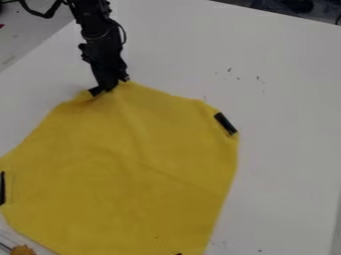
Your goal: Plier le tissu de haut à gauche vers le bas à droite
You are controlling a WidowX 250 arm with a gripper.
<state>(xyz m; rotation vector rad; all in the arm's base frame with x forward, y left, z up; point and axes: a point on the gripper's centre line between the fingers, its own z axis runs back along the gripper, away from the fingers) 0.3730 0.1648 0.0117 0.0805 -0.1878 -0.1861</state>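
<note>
A yellow cloth (pixel 133 164) lies spread over the left and middle of the white table, with faint creases across it. Black strips mark its edges, one at the right corner (pixel 225 123) and one at the left edge (pixel 2 188). From the top left the black arm comes down, and its gripper (pixel 110 89) is at the cloth's upper-left corner, where the fabric looks slightly bunched. Whether it grips the fabric cannot be told.
The white table (pixel 286 124) extends to the right of the cloth, with small dark specks on it. An orange-brown object (pixel 23 250) lies at the bottom left corner. Dark items stand beyond the table's far edge at the top right.
</note>
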